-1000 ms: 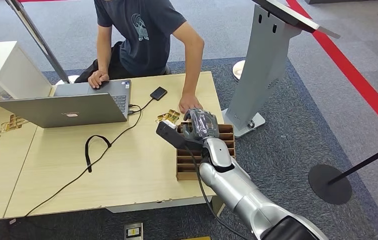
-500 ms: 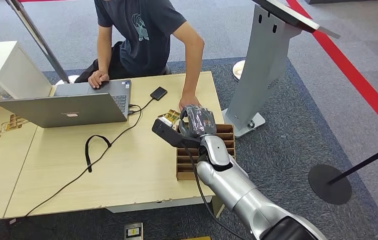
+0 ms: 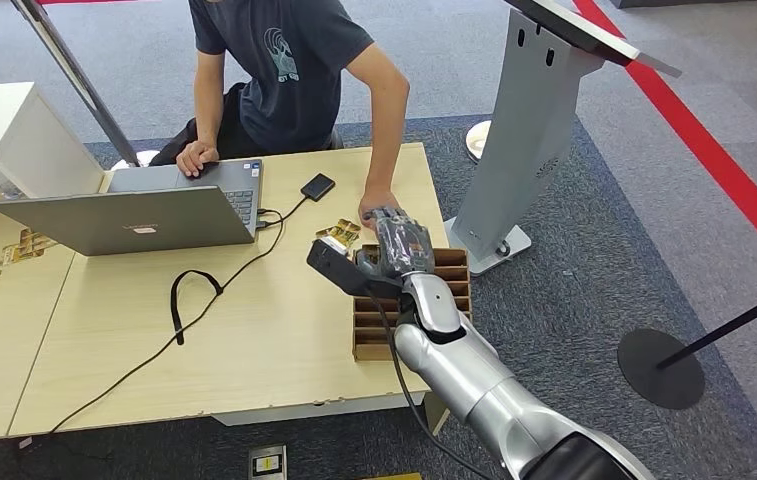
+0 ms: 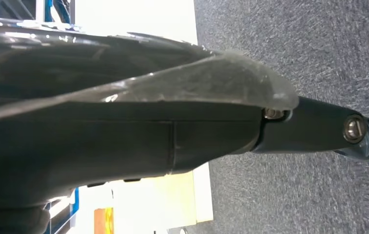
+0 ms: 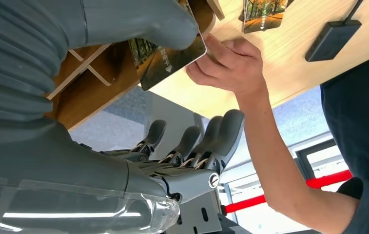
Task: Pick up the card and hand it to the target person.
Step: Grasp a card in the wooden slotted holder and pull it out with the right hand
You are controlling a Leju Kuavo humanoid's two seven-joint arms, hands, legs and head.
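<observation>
grey carpet with a red stripe (image 3: pixel 714 150) lay all around the pale wooden desk (image 3: pixel 254 330). the right hand (image 3: pixel 401 245) was up over the far right corner of the desk, above a brown slotted box (image 3: pixel 459 280) that sat at the right edge. in the right wrist view the card (image 5: pixel 170 61) sat under the thick grey thumb (image 5: pixel 138 19), and the other fingers (image 5: pixel 221 134) were spread out and apart from it. the person's hand (image 5: pixel 231 63) touched the card's far end with its fingertips. so the card was between the robot's thumb and the person's hand, but i could not tell if the robot was gripping it. more cards (image 3: pixel 339 234) lay on the desk near the box. a grey laptop (image 3: pixel 134 215) stood at the far left, with the person's other hand (image 3: pixel 196 157) on it. a small black box (image 3: pixel 318 186) lay near the far edge. the left hand (image 4: pixel 124 126) was a dark blur up close, and i could not tell how its fingers lay.
</observation>
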